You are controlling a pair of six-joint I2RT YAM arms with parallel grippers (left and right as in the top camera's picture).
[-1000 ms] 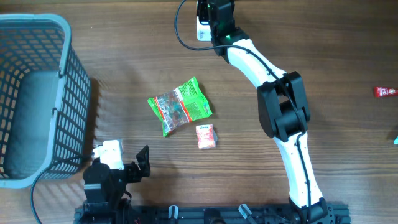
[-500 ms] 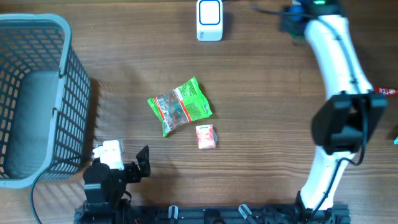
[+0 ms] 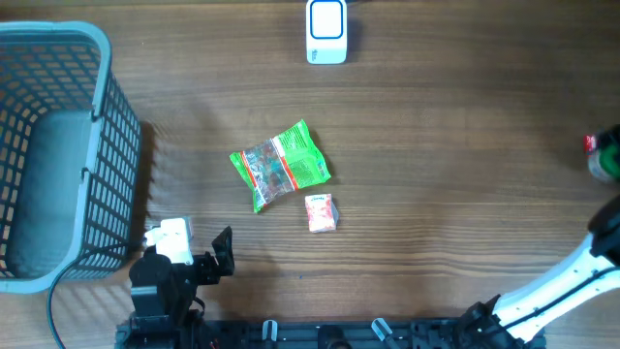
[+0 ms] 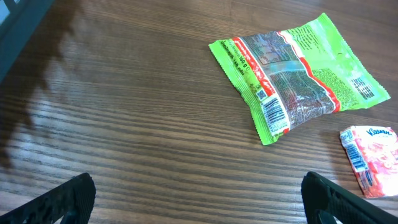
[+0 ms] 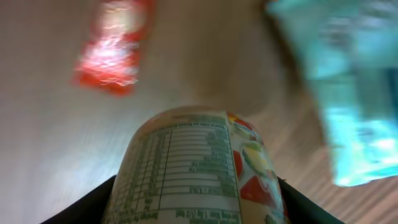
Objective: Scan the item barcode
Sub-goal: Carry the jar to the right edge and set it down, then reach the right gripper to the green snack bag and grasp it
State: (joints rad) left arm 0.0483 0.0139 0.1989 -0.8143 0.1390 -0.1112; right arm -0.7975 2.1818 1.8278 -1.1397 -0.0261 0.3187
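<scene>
The right arm has swung away from the scanner (image 3: pixel 326 31): a second ago it reached over that white unit at the far edge of the counter (image 3: pixel 436 116), and now it sits at the right edge of the overhead view, well apart from it. We judge that the pass in front of the scanner is over for this item and the arm is carrying it off to the side, though nothing here tells us whether the barcode was read.

The right tool (image 5: pixel 196 202) is partly open and clamped on a labelled bottle (image 5: pixel 186 162), with a dark finger pressed against each side of it. The bottle's nutrition panel faces the wrist camera, and we see no barcode on that face. Below it, blurred, lie a red sachet (image 5: pixel 115 43) and a teal packet (image 5: pixel 336 93).

The left tool (image 4: pixel 199 202) stands fully open and holds nothing, low over the counter near the basket (image 3: pixel 107 145). A green packet (image 4: pixel 298 74) and a small pink packet (image 4: pixel 368 158) lie untouched mid-counter, barcodes up
</scene>
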